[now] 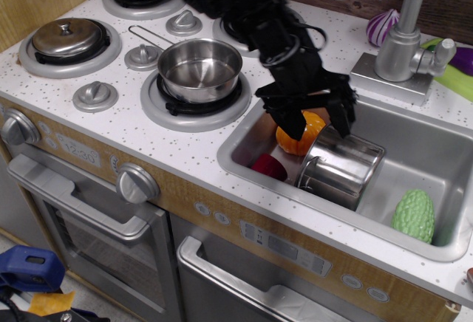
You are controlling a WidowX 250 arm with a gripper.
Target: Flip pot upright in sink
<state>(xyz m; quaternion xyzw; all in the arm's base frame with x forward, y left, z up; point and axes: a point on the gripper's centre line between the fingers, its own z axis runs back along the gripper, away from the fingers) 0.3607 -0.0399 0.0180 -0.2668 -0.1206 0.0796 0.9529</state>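
Observation:
The shiny steel pot (341, 168) lies tilted on its side in the sink (443, 152), its base up and to the right, a loop handle facing front. My gripper (319, 126) is open, its two black fingers spread just above the pot's upper left edge and over an orange ball (299, 142). The fingers straddle the ball and the pot's rim without closing on either. The arm reaches in from the upper left, across the stove.
A red cup (268, 167) lies in the sink's front left corner and a green bumpy vegetable (413, 215) at the front right. The faucet (403, 38) stands behind the sink. A steel saucepan (199, 69) sits on the front burner.

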